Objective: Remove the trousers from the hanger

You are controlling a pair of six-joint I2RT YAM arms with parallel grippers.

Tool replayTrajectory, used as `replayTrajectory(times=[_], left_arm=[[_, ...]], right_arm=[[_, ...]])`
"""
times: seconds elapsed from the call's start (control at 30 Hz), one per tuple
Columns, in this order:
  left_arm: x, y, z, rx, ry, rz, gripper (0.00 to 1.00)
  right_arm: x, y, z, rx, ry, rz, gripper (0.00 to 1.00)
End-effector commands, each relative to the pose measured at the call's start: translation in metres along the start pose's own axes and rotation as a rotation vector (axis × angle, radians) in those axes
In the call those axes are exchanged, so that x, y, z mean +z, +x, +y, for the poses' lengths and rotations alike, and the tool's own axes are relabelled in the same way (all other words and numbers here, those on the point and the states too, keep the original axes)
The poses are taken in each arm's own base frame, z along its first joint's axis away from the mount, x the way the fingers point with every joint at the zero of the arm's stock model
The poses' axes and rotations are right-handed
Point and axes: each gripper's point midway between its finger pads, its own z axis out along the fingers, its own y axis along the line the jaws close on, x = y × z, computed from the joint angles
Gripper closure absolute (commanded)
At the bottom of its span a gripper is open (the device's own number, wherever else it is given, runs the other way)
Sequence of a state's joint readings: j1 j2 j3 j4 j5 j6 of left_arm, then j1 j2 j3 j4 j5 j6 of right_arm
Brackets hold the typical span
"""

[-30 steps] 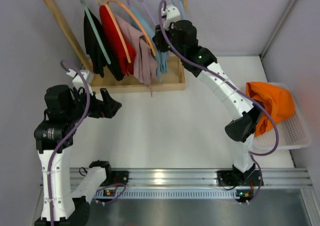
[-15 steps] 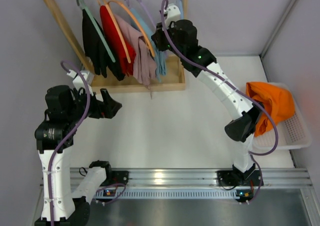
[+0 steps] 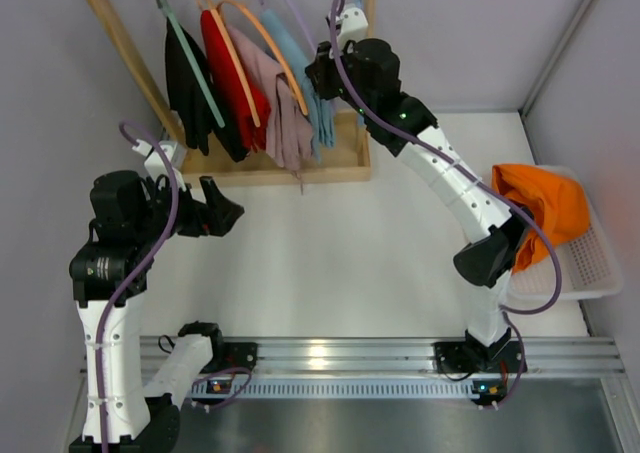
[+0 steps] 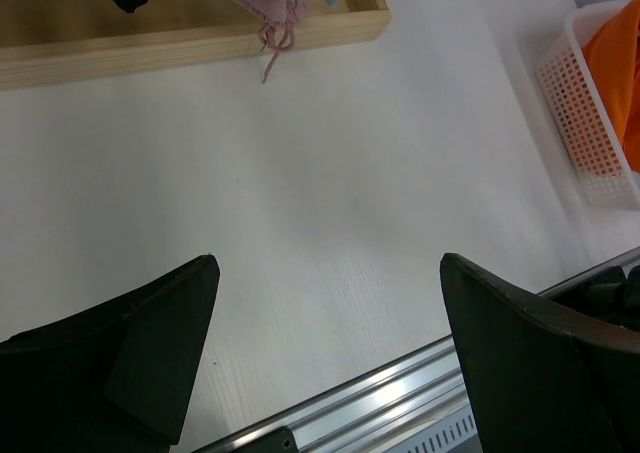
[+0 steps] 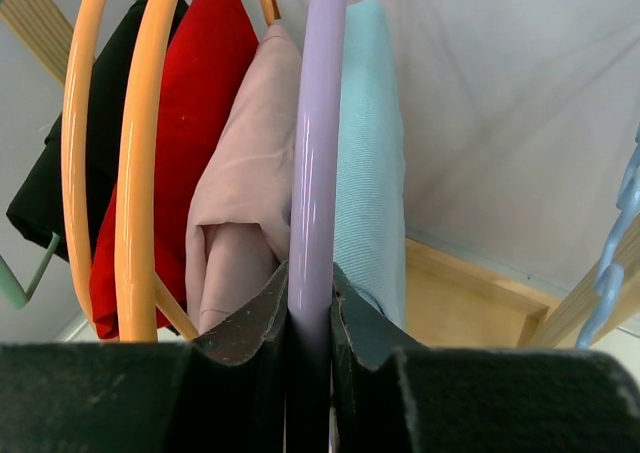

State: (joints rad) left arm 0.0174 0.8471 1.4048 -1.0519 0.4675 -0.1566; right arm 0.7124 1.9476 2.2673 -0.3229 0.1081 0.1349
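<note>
Lavender hanger [image 5: 318, 173] is pinched between the right gripper's [image 5: 310, 308] fingers, the jaws nearly closed on its thin rim. The hanger hangs on the wooden rack [image 3: 290, 168] at the far side of the table [image 4: 330, 153]. Light blue trousers [image 5: 372, 163] are draped on it, just right of the rim in the wrist view, with a pink garment [image 5: 245, 193] close on the other side. The left gripper [image 4: 327, 268] hovers over bare tabletop, jaws wide apart, holding nothing. An orange cloth [image 3: 545, 208] sits in a white basket [image 4: 580, 133] to the right.
</note>
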Motion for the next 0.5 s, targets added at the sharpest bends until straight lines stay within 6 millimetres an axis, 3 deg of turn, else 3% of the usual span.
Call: replayTrajectory(times=[0.0, 0.47], left_arm=[[-0.002, -0.017, -0.006, 0.019, 0.025, -0.065, 0.01], [0.001, -0.029, -0.015, -0.001, 0.074, -0.112, 0.02]], right_arm=[[-0.093, -0.203, 0.012, 0.073, -0.058, -0.595, 1.00], [-0.130, -0.232, 0.009, 0.007, -0.048, -0.674, 1.00]])
